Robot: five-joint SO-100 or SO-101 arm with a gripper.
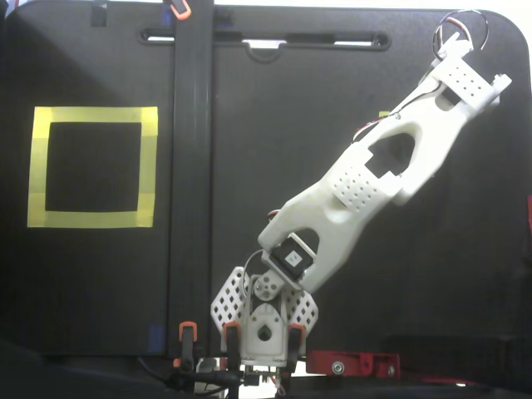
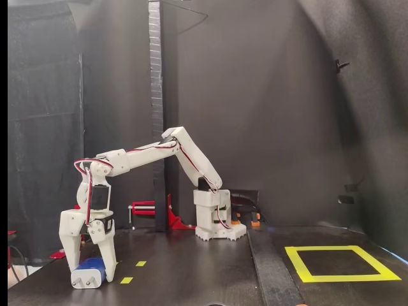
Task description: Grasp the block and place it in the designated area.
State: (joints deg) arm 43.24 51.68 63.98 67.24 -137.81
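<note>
Side-on fixed view: white arm (image 2: 159, 153) stretched out from its base (image 2: 213, 220) toward the left, wrist bent down, tool (image 2: 89, 271) pointing at the black counter (image 2: 191, 268). Fingers (image 2: 108, 258) narrowed around the block (image 2: 89, 275), one on each side and touching it as far as can be seen; block dark blue with a pale end face, low at the fingertips, resting on the counter or just off it — cannot tell which. Two small yellow tape squares (image 2: 134, 271) on the counter just right of the tool. Designated area (image 2: 341, 262), a wide yellow tape outline with black inside, well apart at the far right, beyond a raised dark strip (image 2: 268, 268) running across the counter. Red clamp (image 2: 150, 210) behind, left of the base; dark upright post (image 2: 155, 95) rising behind the arm.

Top-down fixed view: arm (image 1: 374, 166) reaching diagonally to the upper right corner, designated area (image 1: 91, 166) at the left, dark strip (image 1: 191, 166) between them. Tool and block hidden beneath the wrist here. Orange-handled clamps (image 1: 187, 337) at the lower edge beside the base.
</note>
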